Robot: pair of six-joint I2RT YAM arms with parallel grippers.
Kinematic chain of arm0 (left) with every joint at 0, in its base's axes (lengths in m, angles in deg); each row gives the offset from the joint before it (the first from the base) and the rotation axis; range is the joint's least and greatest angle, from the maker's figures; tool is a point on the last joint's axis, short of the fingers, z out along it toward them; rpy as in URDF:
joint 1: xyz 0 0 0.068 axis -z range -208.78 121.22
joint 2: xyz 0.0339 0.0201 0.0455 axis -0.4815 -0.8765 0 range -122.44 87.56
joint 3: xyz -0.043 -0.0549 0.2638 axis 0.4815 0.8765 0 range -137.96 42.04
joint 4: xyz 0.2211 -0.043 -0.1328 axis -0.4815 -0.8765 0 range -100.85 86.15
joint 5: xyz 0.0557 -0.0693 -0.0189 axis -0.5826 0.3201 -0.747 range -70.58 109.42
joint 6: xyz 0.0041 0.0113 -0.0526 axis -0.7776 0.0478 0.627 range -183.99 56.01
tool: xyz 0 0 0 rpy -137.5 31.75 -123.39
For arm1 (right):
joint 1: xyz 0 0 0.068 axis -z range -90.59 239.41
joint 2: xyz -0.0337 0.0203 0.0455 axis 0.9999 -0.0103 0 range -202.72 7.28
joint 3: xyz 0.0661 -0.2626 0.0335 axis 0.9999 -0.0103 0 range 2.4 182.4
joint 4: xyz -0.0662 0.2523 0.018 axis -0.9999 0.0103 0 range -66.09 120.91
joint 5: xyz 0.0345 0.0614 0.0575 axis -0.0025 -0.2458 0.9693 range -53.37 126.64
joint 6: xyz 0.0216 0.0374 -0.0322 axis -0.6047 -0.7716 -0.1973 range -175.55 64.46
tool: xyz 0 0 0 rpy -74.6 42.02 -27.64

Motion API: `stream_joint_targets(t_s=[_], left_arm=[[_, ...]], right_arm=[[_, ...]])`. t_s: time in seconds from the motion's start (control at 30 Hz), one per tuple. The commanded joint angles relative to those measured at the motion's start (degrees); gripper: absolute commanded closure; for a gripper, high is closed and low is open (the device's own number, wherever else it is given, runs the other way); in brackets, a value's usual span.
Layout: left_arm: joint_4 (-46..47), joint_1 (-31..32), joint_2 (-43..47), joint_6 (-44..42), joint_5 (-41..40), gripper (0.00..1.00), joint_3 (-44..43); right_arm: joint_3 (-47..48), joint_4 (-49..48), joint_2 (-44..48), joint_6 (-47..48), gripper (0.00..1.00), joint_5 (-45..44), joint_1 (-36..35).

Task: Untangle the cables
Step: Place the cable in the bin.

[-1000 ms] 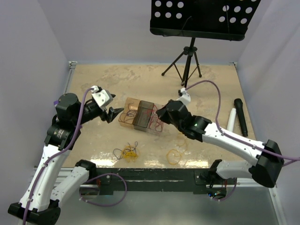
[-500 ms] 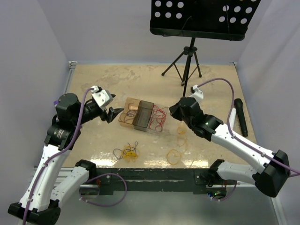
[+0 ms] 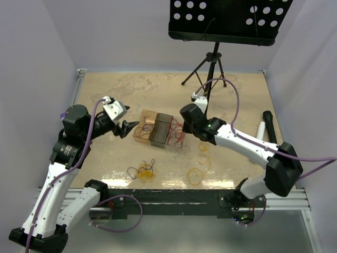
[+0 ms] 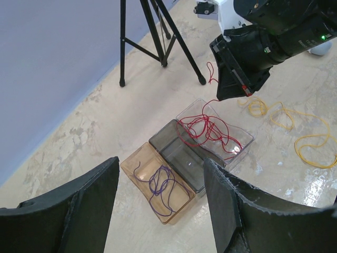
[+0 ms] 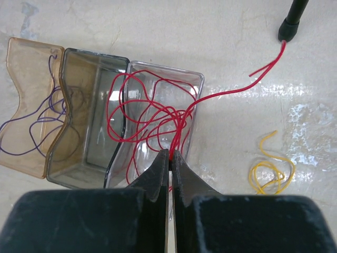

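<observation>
**Q:** What does the room look like?

**A:** A small booth. Plain pale lilac walls close in the back and both sides of a table.

**Q:** And the surface?

**A:** The tabletop is sandy beige and mottled, with paler worn patches and a glossy sheen toward the near edge. A silvery metal frame runs along its border.

**Q:** Any furniture?

**A:** One piece – a black music stand at the far edge, right of centre. Its tilted desk is punched with round holes, and its tripod legs spread on the tabletop.

**Q:** The light?

**A:** Soft and even – shadows are faint.
</observation>
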Motion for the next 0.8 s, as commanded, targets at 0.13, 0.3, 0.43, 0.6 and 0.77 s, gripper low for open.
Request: stream_joint_targets(t_s=[0.13,0.3,0.43,0.6,0.77], left_arm=[[1.4,0.1,0.0,-0.1,0.3,0.30,-0.6],[1.0,0.1,0.4,-0.3,0.1,0.30,-0.7],[0.5,0.1,0.4,-0.7,0.0,0.30,-0.8],[0.0,0.1,0.5,-0.7,0.0,0.30,-1.3],[0.2,0.1,0.6,-1.1,-0.3,0.30,-1.2]], right_arm=[[8.9,5.4,-5.7,3.6,1.00,-7.8,-4.9],[10.8,4.4,-10.9,4.4,1.00,-6.5,-7.7],[12.4,3.9,-15.1,4.6,1.00,-6.6,-9.0],[12.9,4.5,-18.6,4.7,1.00,-8.4,-9.2],[12.3,4.4,-21.7,6.3,1.00,-7.5,-9.2]])
